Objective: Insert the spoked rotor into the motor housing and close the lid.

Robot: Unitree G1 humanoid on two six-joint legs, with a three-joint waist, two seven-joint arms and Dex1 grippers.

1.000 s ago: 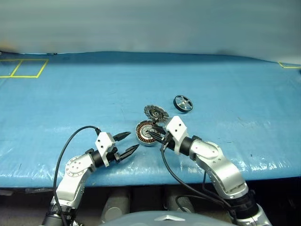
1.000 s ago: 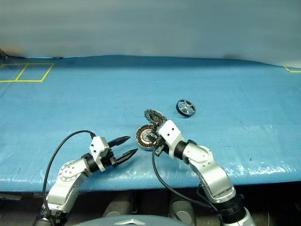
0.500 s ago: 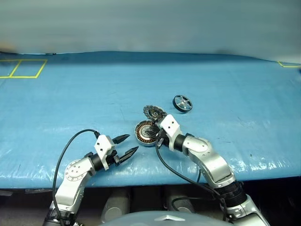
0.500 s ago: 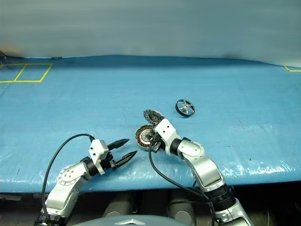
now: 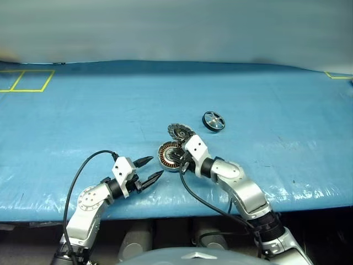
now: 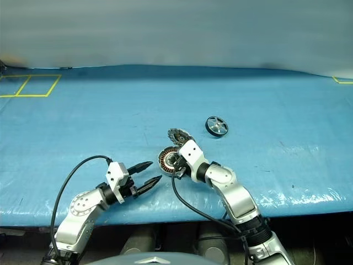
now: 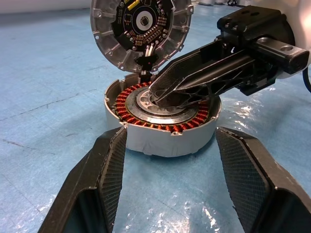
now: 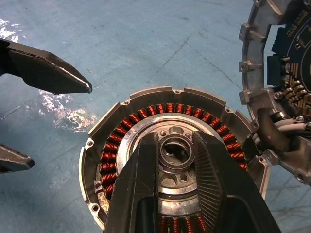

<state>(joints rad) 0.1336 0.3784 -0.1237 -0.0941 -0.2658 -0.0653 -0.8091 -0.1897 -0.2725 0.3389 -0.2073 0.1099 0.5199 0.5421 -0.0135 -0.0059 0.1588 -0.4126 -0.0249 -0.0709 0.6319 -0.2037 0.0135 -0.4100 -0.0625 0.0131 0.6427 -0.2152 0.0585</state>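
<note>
The motor housing (image 5: pixel 171 155) sits near the table's front edge, lid (image 5: pixel 181 132) tipped up behind it; the right gripper (image 8: pixel 176 154) pinches its centre hub; the left gripper (image 5: pixel 149 169) waits spread beside it; the spoked rotor (image 5: pixel 214 121) lies apart, farther back, on the right arm's side.

A blue plastic sheet (image 5: pixel 99 118) covers the desk, creased and shiny along its near edge. Yellow tape (image 5: pixel 25 80) marks out squares at the far left corner, and another short yellow strip (image 5: pixel 337 76) sits at the far right.
</note>
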